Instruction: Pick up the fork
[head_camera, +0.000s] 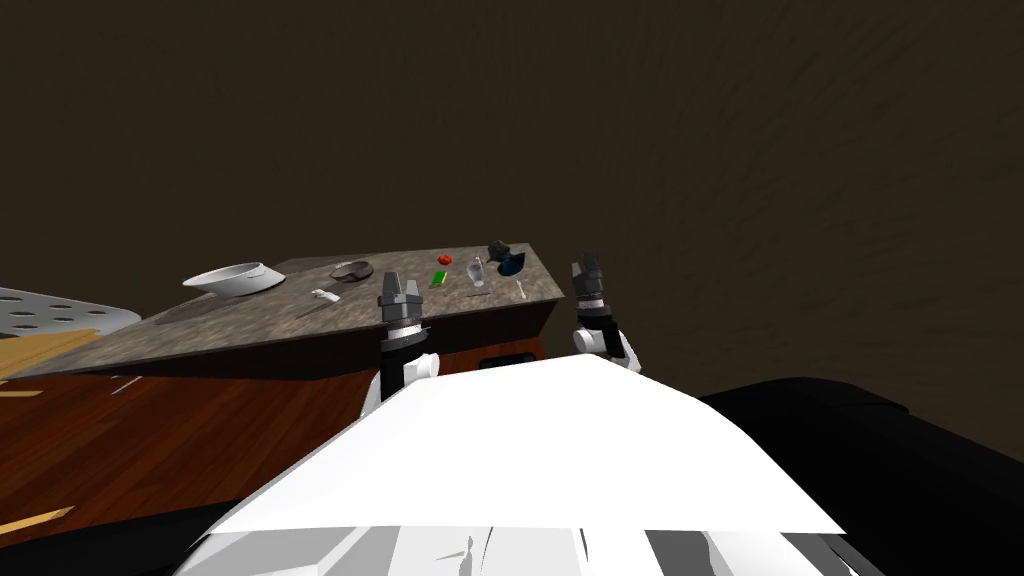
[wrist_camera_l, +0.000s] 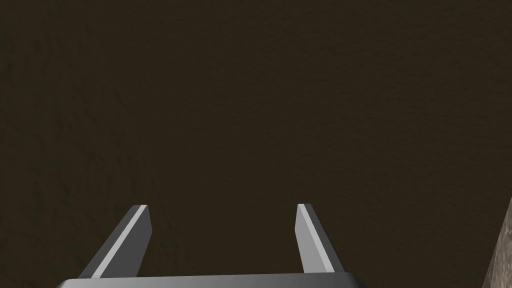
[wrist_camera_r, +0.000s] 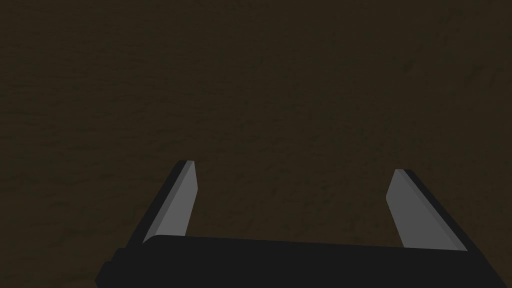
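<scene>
The fork (head_camera: 521, 289), a thin pale sliver that is hard to make out, lies right of centre by the desk's (head_camera: 250, 325) right edge, near a glass (head_camera: 477, 272). The left end effector (head_camera: 398, 287) sits mid-frame at the desk's front edge. The right end effector (head_camera: 587, 270) is just past its right corner. Both have their fingers spread apart, holding nothing, with a plain dark brown surface ahead.

The left pincer (wrist_camera_l: 222, 206) has its two light grey fingers (wrist_camera_l: 131, 237) spread wide apart, facing a flat dark brown surface (wrist_camera_l: 250, 100). A speckled sliver of the counter (wrist_camera_l: 502, 255) edge shows near one finger.
</scene>
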